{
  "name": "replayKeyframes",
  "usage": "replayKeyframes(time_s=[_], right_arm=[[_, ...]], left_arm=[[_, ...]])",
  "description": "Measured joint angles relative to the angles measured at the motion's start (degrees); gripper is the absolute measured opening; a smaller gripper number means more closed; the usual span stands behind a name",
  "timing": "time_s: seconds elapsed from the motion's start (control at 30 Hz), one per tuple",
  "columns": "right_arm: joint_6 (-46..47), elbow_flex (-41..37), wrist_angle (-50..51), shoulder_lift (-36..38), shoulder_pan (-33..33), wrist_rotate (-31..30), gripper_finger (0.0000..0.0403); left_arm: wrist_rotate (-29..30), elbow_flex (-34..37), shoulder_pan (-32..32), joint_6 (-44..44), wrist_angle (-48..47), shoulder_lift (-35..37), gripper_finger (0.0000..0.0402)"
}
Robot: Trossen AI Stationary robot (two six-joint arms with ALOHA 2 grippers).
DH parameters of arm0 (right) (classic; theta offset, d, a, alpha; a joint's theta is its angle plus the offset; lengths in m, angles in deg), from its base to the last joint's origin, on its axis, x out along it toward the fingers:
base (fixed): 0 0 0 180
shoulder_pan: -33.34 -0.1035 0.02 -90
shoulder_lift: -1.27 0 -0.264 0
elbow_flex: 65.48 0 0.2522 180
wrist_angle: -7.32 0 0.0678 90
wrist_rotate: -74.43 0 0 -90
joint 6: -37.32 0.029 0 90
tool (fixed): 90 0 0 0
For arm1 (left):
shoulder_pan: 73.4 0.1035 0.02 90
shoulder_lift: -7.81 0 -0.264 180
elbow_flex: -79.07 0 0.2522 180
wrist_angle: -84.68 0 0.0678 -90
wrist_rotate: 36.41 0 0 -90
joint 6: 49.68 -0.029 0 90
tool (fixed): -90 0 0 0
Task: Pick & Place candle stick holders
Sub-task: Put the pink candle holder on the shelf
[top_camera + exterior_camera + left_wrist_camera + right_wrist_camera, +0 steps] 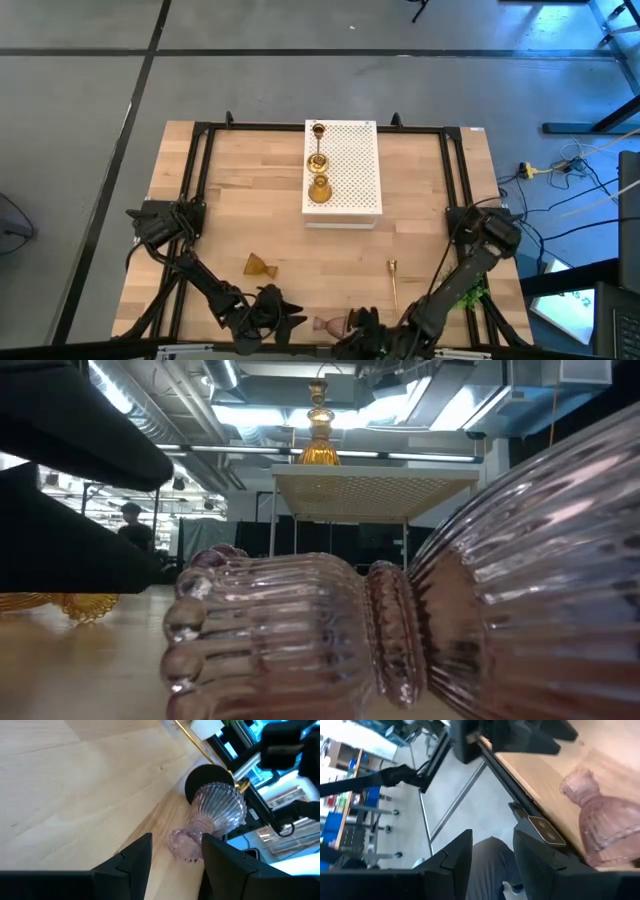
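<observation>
**Pink glass holder lies on its side between two grippers**

From above, both arms reach down to the near edge of the wooden table (230, 200). The left gripper (285, 318) and the right gripper (365, 325) are close together, and the pink glass holder (330, 324) lies on its side between them. Only this view shows all the rest of the holders. An amber glass holder (259, 266) lies tipped over, a little way from the left arm. A slim brass candlestick (393, 282) lies flat near the right arm. On the white box with holes (345, 170) two more stand in a row: a brass one (317, 160) and an amber glass one (319, 189). A small green plant (472, 295) peeks out beside the right arm.

The low view shows the pink holder (300, 630) very big and ribbed, lying on the wood. The amber one (85, 606) is far behind it.

The left wrist view shows the left gripper (175, 851) with its fingers (137, 857) apart and holding nothing. The foot of the pink holder (185, 844) sits just in front of the gap.

The right wrist view shows the right gripper (492, 850) out past the table edge, fingers (455, 855) apart and empty, with the pink holder (607, 827) off to one side
</observation>
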Motion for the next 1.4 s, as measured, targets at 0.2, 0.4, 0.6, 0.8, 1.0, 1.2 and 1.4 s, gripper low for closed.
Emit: replayKeyframes(time_s=[0.2, 0.4, 0.6, 0.8, 1.0, 1.2, 1.4], right_arm=[[4.9, 3.5, 0.1, -4.4, -0.2, 0.2, 0.0146], [7.5, 5.3, 0.9, -4.4, -0.6, 0.2, 0.0147], [19.2, 5.5, 12.6, -4.5, -2.6, -1.3, 0.0147], [26.8, 5.5, 18.4, -4.6, -4.8, -8.7, 0.0147], [26.5, 5.5, 16.5, -7.4, -3.6, -10.2, 0.0147], [26.3, 5.5, 15.1, -9.4, -2.3, -7.1, 0.0147], [25.1, 5.5, 16.5, -9.4, -1.9, -5.8, 0.0147]], left_arm=[[-1.1, 0.0, -1.4, -4.3, 0.6, 0.0, 0.0166], [-1.5, 0.0, -2.8, -7.0, 0.6, -0.1, 0.0166], [-1.7, 0.0, -2.9, -8.9, 0.6, -0.1, 0.0166], [-2.3, 0.0, -3.0, -10.6, 0.7, -0.1, 0.0166], [-2.5, 0.0, -3.3, -11.8, 0.8, -0.1, 0.0166], [-2.5, 0.0, -3.3, -12.0, 0.8, -0.1, 0.0166], [-2.3, 0.0, -3.3, -12.0, 0.9, -0.1, 0.0166]])
